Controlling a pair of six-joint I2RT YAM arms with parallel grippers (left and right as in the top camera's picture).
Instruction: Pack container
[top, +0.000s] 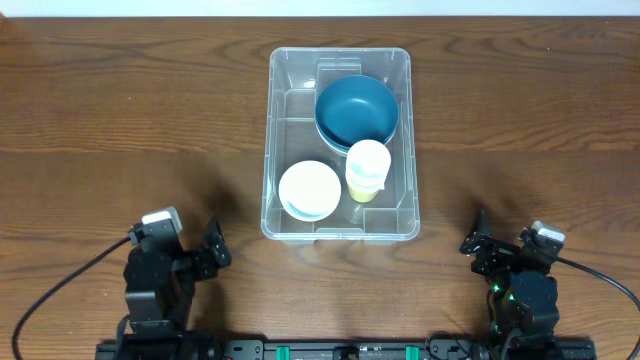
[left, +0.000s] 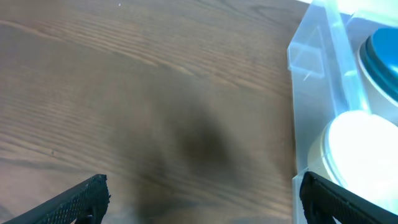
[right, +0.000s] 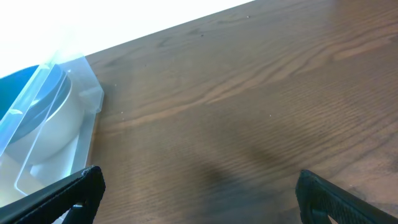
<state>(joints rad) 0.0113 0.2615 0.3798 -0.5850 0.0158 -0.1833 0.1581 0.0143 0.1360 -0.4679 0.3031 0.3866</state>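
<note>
The clear plastic container (top: 283, 140) stands at the table's middle. Inside it are a dark blue bowl (top: 357, 110) at the back right, a white bowl (top: 309, 189) at the front left and a pale yellow cup (top: 366, 170) beside them. My left gripper (top: 214, 246) is open and empty, raised over the bare wood, front left of the container. Its wrist view shows the container's corner (left: 311, 81) and the white bowl (left: 364, 149). My right gripper (top: 476, 240) is open and empty at the front right; its wrist view shows the container's edge (right: 81, 93) at the left.
The brown wooden table (top: 120, 120) lies bare on both sides of the container. Both arm bases sit at the front edge, with black cables trailing outward.
</note>
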